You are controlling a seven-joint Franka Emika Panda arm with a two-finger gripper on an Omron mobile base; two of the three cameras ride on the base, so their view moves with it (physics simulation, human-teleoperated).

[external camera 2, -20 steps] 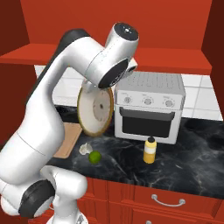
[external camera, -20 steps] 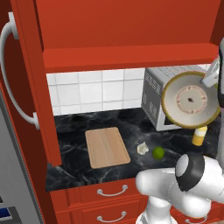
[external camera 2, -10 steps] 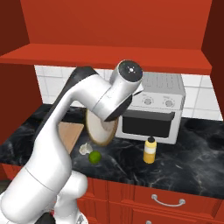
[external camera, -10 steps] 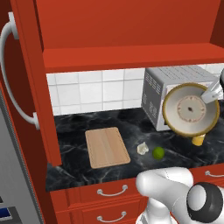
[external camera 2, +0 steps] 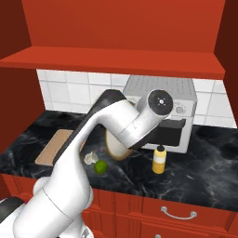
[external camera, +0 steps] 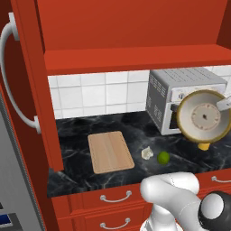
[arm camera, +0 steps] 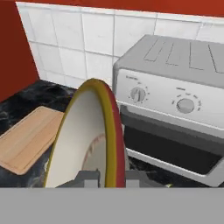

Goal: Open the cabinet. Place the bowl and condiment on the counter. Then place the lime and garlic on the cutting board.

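The hand view shows the fingers (arm camera: 89, 177) closed on the rim of the bowl (arm camera: 83, 140), while the arm (external camera 2: 125, 128) hides the bowl partly before the toaster oven (external camera 2: 160, 111).

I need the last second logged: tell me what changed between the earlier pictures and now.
The gripper, still shut on the bowl, has carried it lower, on edge in front of the toaster oven and nearer the counter. The condiment bottle, lime, garlic and cutting board lie as before.
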